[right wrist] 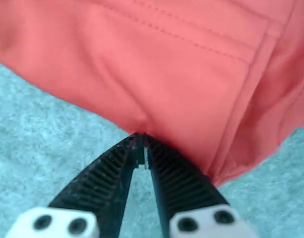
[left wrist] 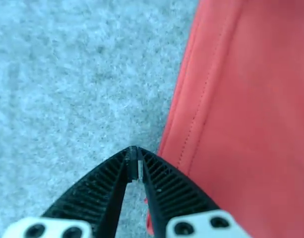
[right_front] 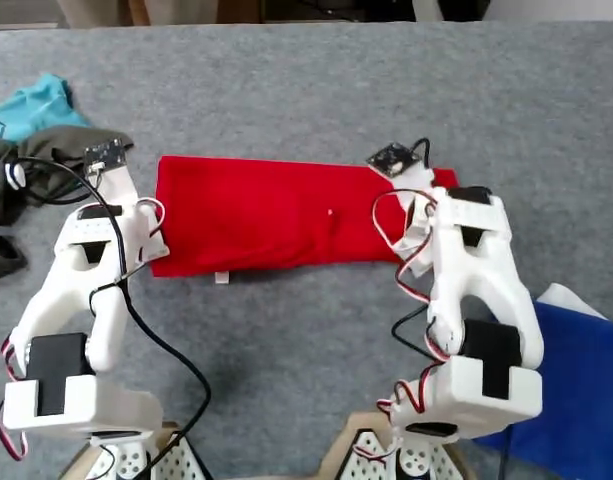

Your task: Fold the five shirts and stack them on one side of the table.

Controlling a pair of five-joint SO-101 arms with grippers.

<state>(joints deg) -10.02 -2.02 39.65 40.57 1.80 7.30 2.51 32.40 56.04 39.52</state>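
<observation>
Right arm (right_front: pixel 476 300), red shirt (right_front: pixel 266 215) lengthwise left-right

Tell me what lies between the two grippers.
The red shirt, laid out in a long band on the grey table, fills the stretch between the left gripper and the right gripper. The high view shows this.

Seen from above, the right arm (right_front: pixel 476 290) covers the red shirt's (right_front: pixel 256 215) right end. The blue shirt (right_front: pixel 586 380) runs off the right edge, partly behind that arm. The teal shirt (right_front: pixel 36 102) and dark shirt (right_front: pixel 61 140) are cut by the left edge.
</observation>
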